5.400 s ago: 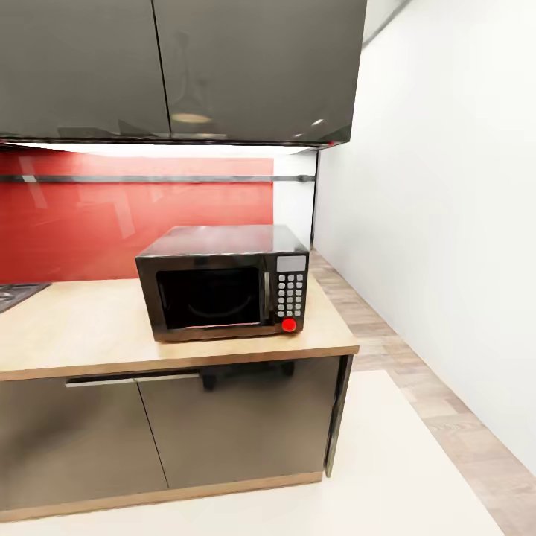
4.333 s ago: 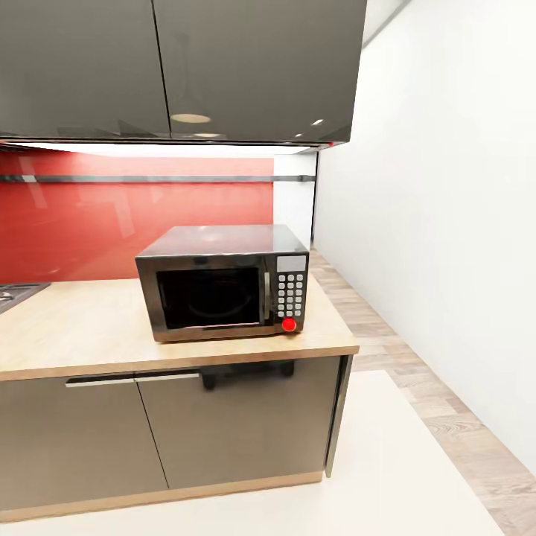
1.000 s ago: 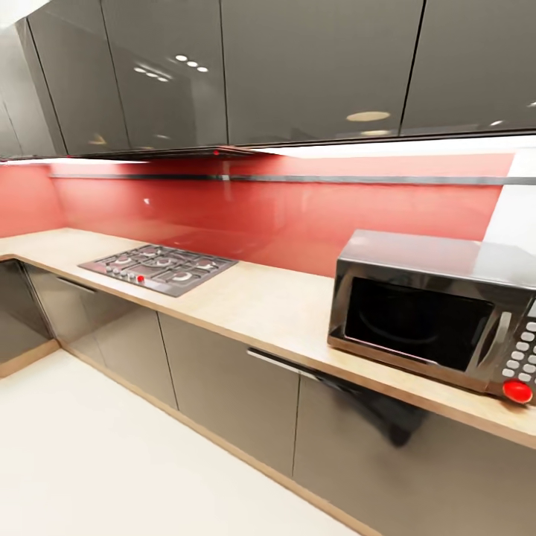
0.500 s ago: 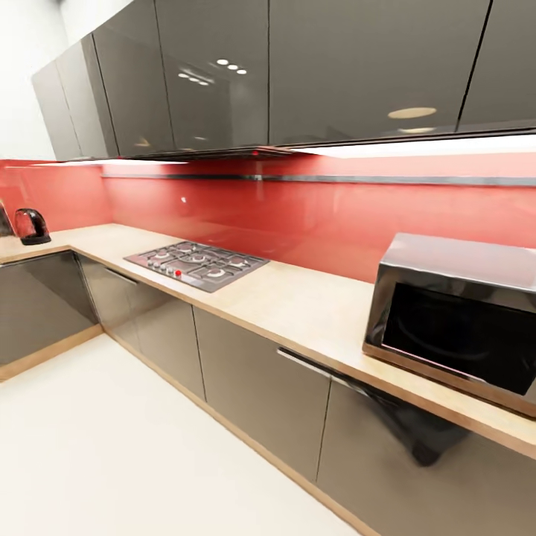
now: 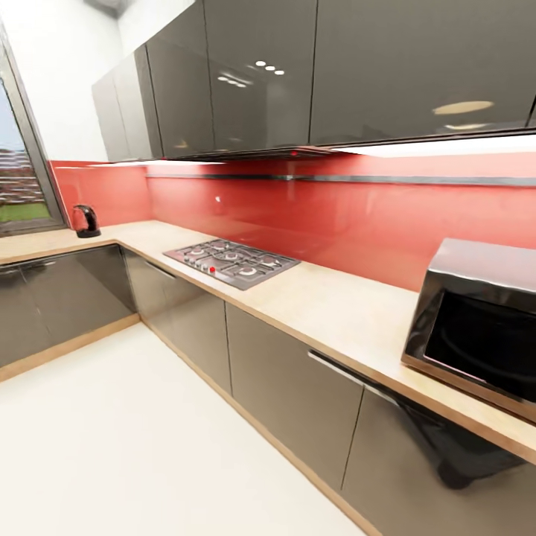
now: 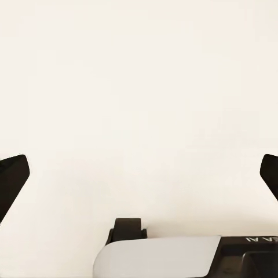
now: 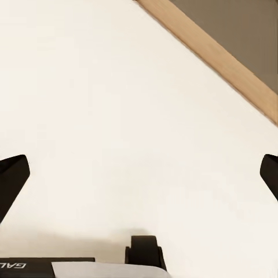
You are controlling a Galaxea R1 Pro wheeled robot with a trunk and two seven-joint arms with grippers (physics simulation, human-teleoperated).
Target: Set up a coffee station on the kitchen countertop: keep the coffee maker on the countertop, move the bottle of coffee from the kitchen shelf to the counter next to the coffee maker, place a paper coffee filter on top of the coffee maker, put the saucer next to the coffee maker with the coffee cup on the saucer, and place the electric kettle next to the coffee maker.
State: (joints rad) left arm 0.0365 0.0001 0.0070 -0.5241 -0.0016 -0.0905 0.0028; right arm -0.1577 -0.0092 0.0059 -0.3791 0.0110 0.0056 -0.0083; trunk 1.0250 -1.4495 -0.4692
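Swinging leftward since half a second ago, my head camera has slid the microwave (image 5: 480, 324) out to the 3 o'clock edge, cut off by the frame, and brought the gas hob (image 5: 232, 262) toward the centre; none of the things themselves have shifted. At 9 o'clock, far along the wooden countertop (image 5: 335, 313) where it turns the corner beneath a window (image 5: 18, 186), stands the electric kettle (image 5: 87, 221), dark and small, well apart from the hob. Red backsplash (image 5: 313, 219) runs behind the counter, with glossy grey wall cabinets (image 5: 298, 71) above and grey base cabinets (image 5: 290, 394) below. My left gripper (image 6: 139, 174) hangs over pale floor (image 6: 139, 87), fingertips spread wide and empty; part of a white print, seemingly "AI", shows on its body. My right gripper (image 7: 139, 174) is likewise spread wide over the floor, near a wooden plinth strip (image 7: 214, 55); letters like "GAL" are readable on it.
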